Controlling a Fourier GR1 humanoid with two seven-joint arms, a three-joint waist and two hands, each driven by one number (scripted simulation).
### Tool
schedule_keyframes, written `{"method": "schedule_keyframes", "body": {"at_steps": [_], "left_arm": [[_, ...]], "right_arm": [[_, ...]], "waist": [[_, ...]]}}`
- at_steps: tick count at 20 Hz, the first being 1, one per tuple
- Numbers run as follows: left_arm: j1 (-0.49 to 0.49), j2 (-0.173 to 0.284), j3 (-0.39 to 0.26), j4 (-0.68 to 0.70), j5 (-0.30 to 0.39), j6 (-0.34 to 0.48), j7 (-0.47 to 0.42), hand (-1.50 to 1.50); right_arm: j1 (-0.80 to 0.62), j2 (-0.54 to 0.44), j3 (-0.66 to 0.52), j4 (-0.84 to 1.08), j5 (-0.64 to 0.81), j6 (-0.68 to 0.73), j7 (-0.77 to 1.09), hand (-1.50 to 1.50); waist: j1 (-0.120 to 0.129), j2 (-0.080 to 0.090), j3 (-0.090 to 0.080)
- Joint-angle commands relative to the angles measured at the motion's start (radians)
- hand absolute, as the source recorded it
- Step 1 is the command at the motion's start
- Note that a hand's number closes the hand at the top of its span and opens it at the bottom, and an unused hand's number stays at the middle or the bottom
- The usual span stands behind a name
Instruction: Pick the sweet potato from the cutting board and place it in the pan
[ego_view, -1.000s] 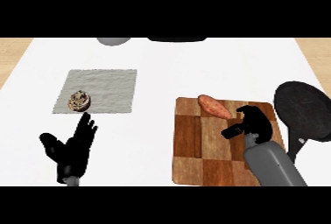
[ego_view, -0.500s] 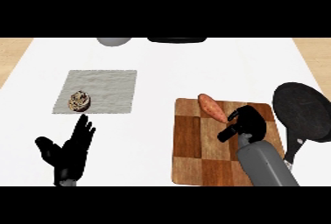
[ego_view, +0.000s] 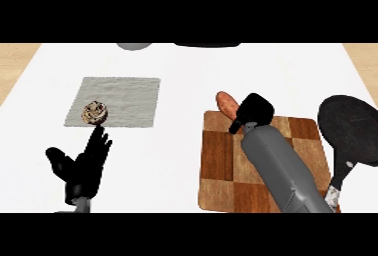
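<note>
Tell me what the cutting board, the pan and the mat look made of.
Cutting board: wood, matte, going by its checkered brown grain blocks. Pan: probably dark metal with a dull black coating. Mat: seemingly woven grey cloth, from its speckled texture.

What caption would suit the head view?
Right hand over the sweet potato on the cutting board, pan alongside.

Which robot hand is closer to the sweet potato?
Right. The right hand is at the sweet potato, covering its near end. The left hand rests open far off at the view's lower left, below the grey cloth.
</note>
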Motion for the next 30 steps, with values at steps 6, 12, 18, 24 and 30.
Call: {"method": "schedule_keyframes", "body": {"at_steps": [6,12,18,24,30], "left_arm": [[0.005,-0.006,0.022,0.013,0.001,0.016,0.006,0.0],[0.012,-0.008,0.025,0.016,0.0,0.01,-0.006,0.0],[0.025,-0.007,0.028,0.005,-0.005,0.006,-0.015,0.0],[-0.032,-0.014,0.037,0.019,-0.005,0.02,0.022,0.0],[0.036,-0.057,-0.019,-0.032,-0.048,0.041,-0.005,0.0]], "right_arm": [[-0.149,0.002,0.125,-0.018,0.282,-0.154,0.177,1.5],[-0.199,-0.026,0.091,-0.118,0.428,-0.168,0.33,1.5],[-0.135,-0.073,-0.005,-0.224,0.465,-0.139,0.322,1.5],[-0.121,-0.157,-0.151,-0.266,0.421,-0.17,0.205,1.5],[-0.008,-0.276,-0.254,-0.172,0.418,-0.287,0.054,1.5]], "waist": [[-0.028,-0.013,0.001],[-0.034,-0.011,0.001],[-0.035,-0.008,0.002],[-0.03,-0.004,0.002],[-0.018,-0.001,0.003]]}}
